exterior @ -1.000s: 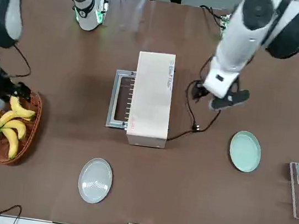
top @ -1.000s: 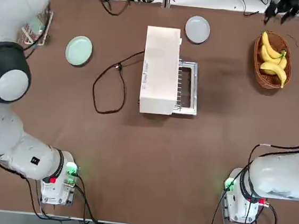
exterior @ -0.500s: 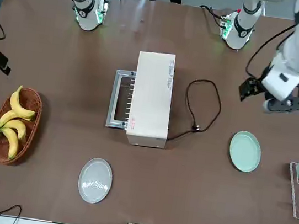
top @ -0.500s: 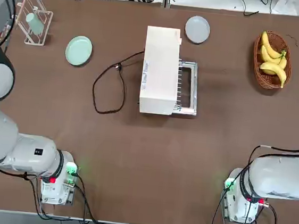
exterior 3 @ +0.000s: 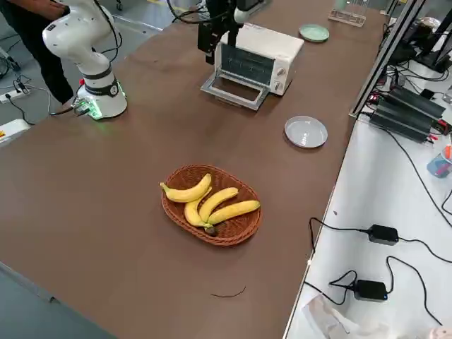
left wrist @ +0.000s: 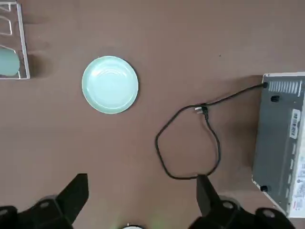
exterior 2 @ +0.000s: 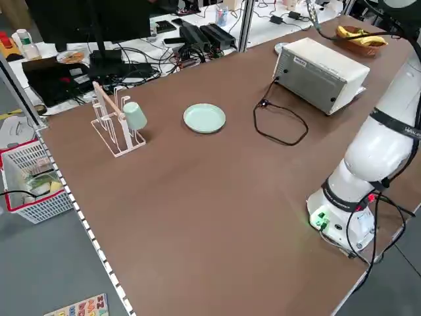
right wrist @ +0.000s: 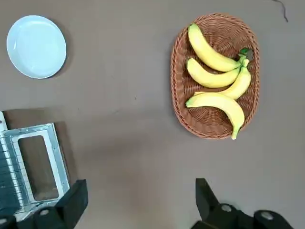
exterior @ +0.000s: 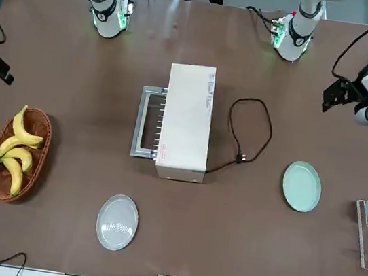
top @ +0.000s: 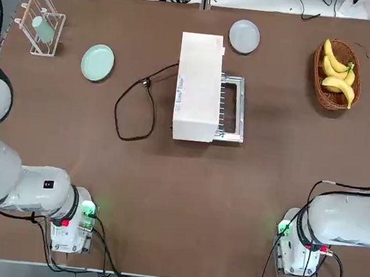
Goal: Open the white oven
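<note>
The large white boxy metal oven (top: 198,87) sits mid-surface, its metal-framed glass door (top: 233,109) lying flat open, well apart from both the left pincer (exterior: 346,99) and right pincer (right wrist: 138,200), each with fingers spread wide.

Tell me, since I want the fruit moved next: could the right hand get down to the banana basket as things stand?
Probably yes. The right hand hangs open above the table, and the banana basket lies uncovered on bare table, well apart from the white oven.
</note>
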Robot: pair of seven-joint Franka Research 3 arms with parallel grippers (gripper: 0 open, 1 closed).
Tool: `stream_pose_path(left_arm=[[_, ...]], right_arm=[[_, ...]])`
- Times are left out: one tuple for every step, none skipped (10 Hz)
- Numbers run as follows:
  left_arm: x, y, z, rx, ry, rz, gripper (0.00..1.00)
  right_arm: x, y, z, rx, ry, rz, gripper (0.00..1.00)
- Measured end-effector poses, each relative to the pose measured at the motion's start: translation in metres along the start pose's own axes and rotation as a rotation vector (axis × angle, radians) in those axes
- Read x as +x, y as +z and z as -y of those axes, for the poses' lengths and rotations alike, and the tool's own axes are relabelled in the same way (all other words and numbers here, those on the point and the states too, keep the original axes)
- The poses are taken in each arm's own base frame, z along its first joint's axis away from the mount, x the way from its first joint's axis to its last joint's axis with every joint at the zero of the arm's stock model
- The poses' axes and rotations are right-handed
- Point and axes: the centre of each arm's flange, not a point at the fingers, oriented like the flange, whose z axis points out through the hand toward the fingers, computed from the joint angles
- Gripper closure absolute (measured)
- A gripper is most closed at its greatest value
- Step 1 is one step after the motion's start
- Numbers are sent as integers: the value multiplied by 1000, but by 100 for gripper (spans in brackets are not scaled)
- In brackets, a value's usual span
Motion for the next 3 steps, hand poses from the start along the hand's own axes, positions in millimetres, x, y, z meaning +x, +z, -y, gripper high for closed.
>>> stream_pose_path(left_arm=[[0, 0, 2, -5, 15, 0, 0], [0, 0, 1, -7, 18, 0, 0], [0, 0, 1, -7, 18, 0, 0]], right_arm=[[-1, 4, 4, -1, -7, 5, 0], [-3, 3, 9, -8, -17, 3, 0], [-6, 0, 16, -14, -25, -2, 0]])
